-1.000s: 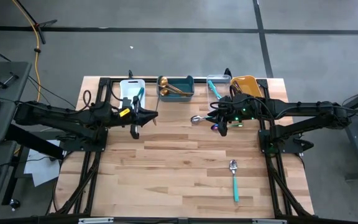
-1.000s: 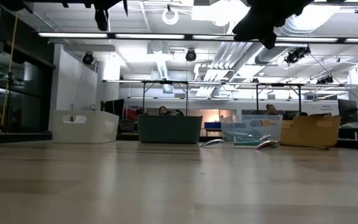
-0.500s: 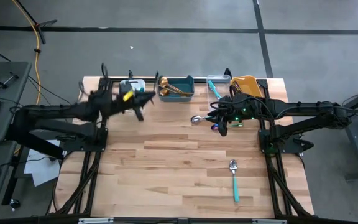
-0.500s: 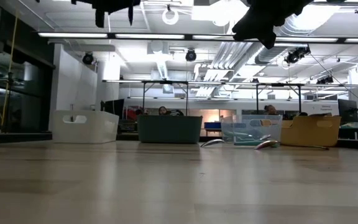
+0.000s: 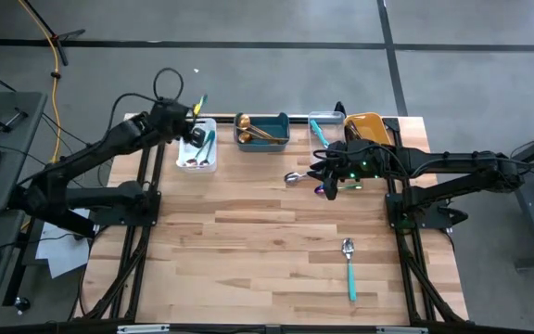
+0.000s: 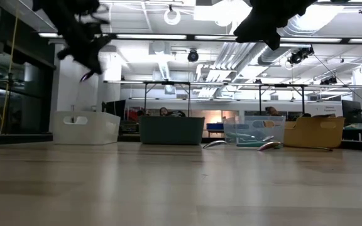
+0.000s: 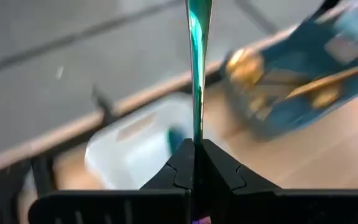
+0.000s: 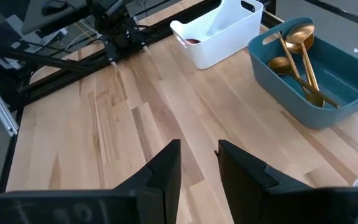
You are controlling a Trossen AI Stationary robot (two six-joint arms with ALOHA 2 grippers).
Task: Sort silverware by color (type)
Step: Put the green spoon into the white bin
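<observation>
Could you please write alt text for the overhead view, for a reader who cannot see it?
Seen from above, the left gripper holds a teal-handled utensil over the white bin at the table's far edge. The right gripper hovers near the clear bin, and a teal-handled spoon lies alone nearer the front.

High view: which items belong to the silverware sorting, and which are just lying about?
Job:
- teal-handled utensil, clamped in the left end effector over the white bin
- teal-handled spoon on the table
- spoon by the right end effector
- gold spoons in the teal bin

Lying about:
- yellow cable on the floor
</observation>
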